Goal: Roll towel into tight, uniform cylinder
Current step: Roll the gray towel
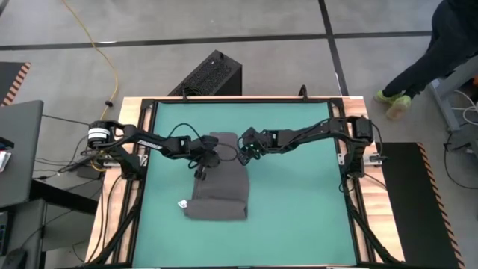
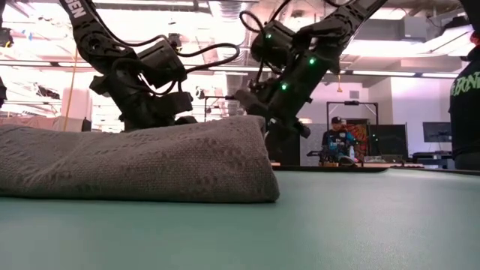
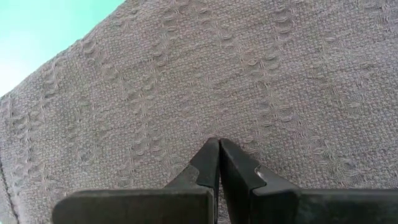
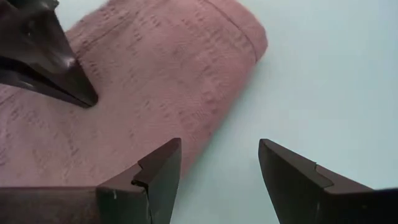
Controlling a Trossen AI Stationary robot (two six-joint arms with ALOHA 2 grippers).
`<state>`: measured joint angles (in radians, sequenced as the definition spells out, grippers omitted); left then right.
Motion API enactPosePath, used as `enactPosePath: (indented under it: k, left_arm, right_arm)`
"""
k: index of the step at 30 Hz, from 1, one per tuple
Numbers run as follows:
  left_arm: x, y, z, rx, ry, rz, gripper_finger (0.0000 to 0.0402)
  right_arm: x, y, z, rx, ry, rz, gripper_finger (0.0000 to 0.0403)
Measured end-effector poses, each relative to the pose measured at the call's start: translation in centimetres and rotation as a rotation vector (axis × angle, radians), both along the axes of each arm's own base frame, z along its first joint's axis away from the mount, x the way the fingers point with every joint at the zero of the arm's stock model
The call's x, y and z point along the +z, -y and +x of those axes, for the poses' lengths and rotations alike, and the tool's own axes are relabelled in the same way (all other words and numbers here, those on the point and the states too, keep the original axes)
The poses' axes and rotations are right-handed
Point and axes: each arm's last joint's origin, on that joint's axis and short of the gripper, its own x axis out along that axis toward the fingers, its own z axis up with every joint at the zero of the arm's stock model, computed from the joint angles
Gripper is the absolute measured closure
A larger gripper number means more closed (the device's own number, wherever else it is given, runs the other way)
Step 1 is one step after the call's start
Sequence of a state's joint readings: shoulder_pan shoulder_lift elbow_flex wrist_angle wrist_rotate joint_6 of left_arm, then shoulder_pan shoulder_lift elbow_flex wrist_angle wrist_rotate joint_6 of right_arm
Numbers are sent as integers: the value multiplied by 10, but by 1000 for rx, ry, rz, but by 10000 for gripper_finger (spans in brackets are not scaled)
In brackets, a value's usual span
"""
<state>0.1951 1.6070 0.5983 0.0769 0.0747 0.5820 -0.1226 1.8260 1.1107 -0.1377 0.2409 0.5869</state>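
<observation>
On the teal mat [image 1: 299,187] that covers the bench, the towel [image 1: 218,190] lay near the middle, a little toward my left side. Its near end was folded into a thick roll, and a small white tag [image 1: 182,203] showed at the left corner of that end. My left pincer [image 1: 200,172] was pressed down on the flat part of the towel behind the roll, with its two fingers [image 3: 214,163] tight together and no cloth between them. My right pincer [image 1: 245,153] hung over the far right edge of the towel with its fingers [image 4: 163,167] wide apart, one above the cloth and one above the mat, and it held nothing.
</observation>
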Motion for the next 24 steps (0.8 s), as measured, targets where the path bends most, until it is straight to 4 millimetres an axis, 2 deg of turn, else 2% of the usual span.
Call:
enactPosePath:
  k: [4,7,9,11,15,20,22,24]
  left_arm:
    - [0,0,0,1,1,1,401]
    - [0,0,0,3,-1,2,401]
    - [0,0,0,3,1,1,401]
    - [0,0,0,4,2,3,401]
    - [0,0,0,5,5,3,401]
    - [1,0,1,13,7,1,401]
    - [1,0,1,20,8,-4,401]
    - [1,0,1,26,9,-9,401]
  right_arm:
    - [-12,-1,9,10,30,-8,165]
    - [-27,-1,13,14,-17,7,165]
    - [-32,-1,14,27,-30,25,167]
    - [-28,-1,20,45,-8,31,179]
    - [-25,-4,25,79,-2,55,244]
    - [-16,-9,32,114,8,76,378]
    - [-10,-12,36,125,19,76,384]
    - [0,-17,42,142,47,73,371]
